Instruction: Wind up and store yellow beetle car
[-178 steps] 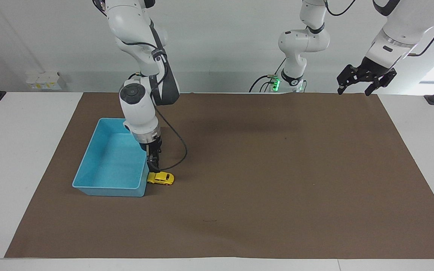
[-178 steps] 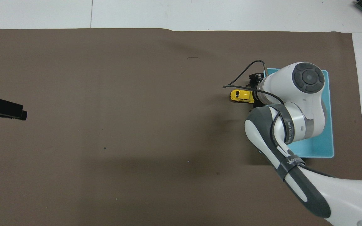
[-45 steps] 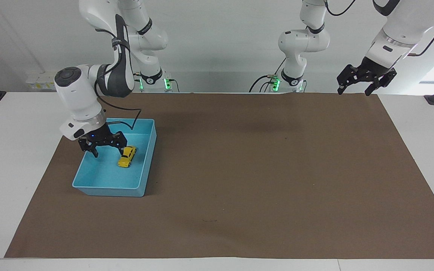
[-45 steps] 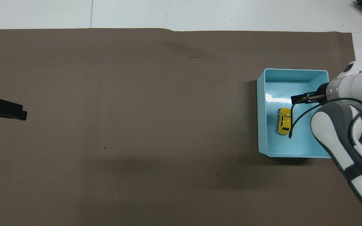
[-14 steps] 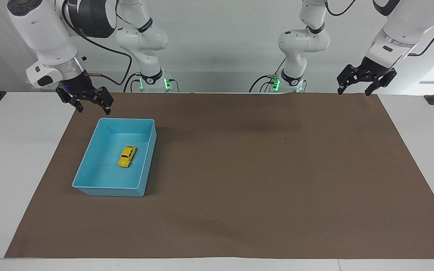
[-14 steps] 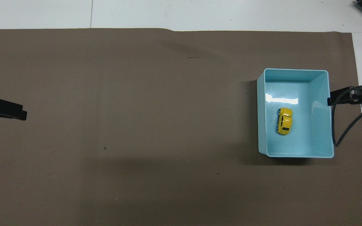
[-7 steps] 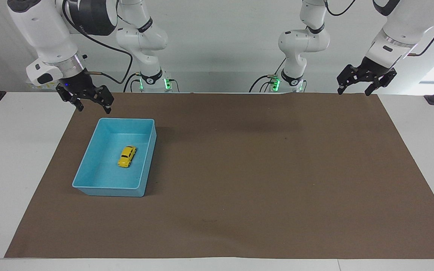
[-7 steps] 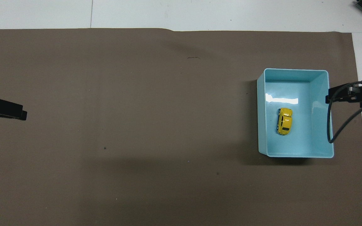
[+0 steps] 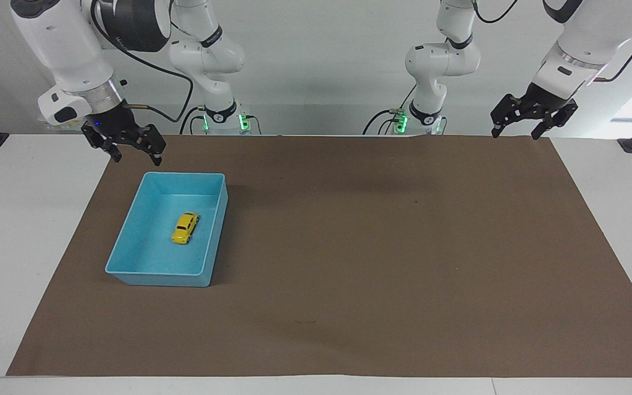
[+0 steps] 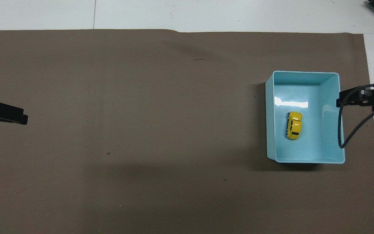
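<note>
The yellow beetle car [image 9: 185, 227] lies on the floor of the blue bin [image 9: 157, 271], free of any gripper. It also shows in the overhead view [image 10: 293, 125] near the middle of the bin [image 10: 304, 73]. My right gripper [image 9: 135, 153] is open and empty, raised over the mat's edge just outside the bin's rim; its tip shows in the overhead view [image 10: 339, 101]. My left gripper [image 9: 515, 131] is open and empty, and waits raised over the middle of the mat's edge at the left arm's end; its tip shows in the overhead view [image 10: 24, 118].
A brown mat [image 9: 382, 247] covers most of the white table [image 9: 20, 230]. The bin stands toward the right arm's end of the mat. A black cable [image 10: 346, 130] hangs from the right gripper beside the bin's wall.
The right gripper carried the car from the mat beside the bin into the bin, let go, and rose away to the mat's edge. In the last half second nothing moved.
</note>
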You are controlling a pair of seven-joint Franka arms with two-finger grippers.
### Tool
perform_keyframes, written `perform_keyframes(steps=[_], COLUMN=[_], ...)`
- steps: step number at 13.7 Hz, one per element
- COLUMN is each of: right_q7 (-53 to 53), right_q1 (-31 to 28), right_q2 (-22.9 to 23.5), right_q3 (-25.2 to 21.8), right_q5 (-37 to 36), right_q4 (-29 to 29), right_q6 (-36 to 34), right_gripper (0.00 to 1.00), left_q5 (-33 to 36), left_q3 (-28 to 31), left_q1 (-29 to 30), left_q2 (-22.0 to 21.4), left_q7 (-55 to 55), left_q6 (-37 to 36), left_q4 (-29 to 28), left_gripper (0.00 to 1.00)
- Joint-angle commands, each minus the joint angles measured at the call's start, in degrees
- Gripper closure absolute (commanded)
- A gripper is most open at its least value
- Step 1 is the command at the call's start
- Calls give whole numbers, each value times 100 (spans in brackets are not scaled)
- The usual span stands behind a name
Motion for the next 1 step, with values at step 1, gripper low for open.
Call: perform_keyframes(steps=[1], right_q7=[18], right_q1=[-46], right_q2=[-40], right_q3=[64], right_q5=[-95], right_q4=[10], right_q6=[-134], right_gripper=[0], left_q5=[34], left_q3=[-31], left_q1=[66], left_q2=[-92], left_q7=[78], left_q6=[-36], left_q4=[-59], left_gripper=[0])
